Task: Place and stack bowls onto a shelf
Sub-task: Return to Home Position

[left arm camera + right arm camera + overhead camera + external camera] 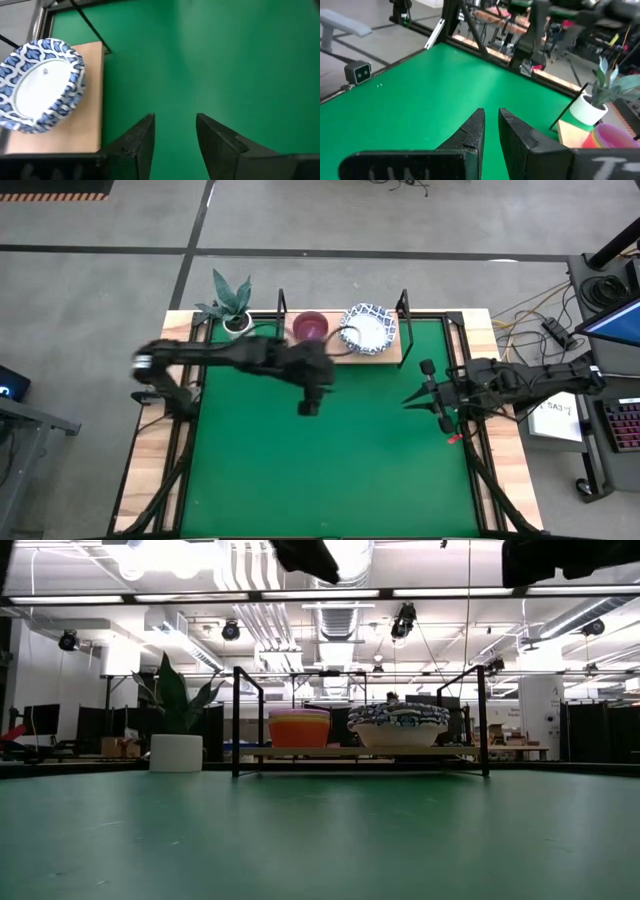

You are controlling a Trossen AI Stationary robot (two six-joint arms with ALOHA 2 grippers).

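The shelf (345, 350), a light-wood board with black uprights, stands at the table's far edge. On it a stack of blue-patterned white bowls (368, 328) sits at the right, also seen in the low view (398, 726). A stack of plain coloured bowls, purple on top (310, 327), sits at the left. My left gripper (308, 408) hovers over the green table near the shelf's front edge. It is open and empty in its wrist view (175, 125), with the patterned bowls (40, 85) beside it. My right gripper (408, 400) hovers at the table's right, shut and empty (491, 117).
A white pot with a green plant (232, 305) stands on the table's far left corner, beside the shelf. The green table top (330, 460) stretches in front of the shelf toward the near edge. Black frame rails (470, 430) run along the table's sides.
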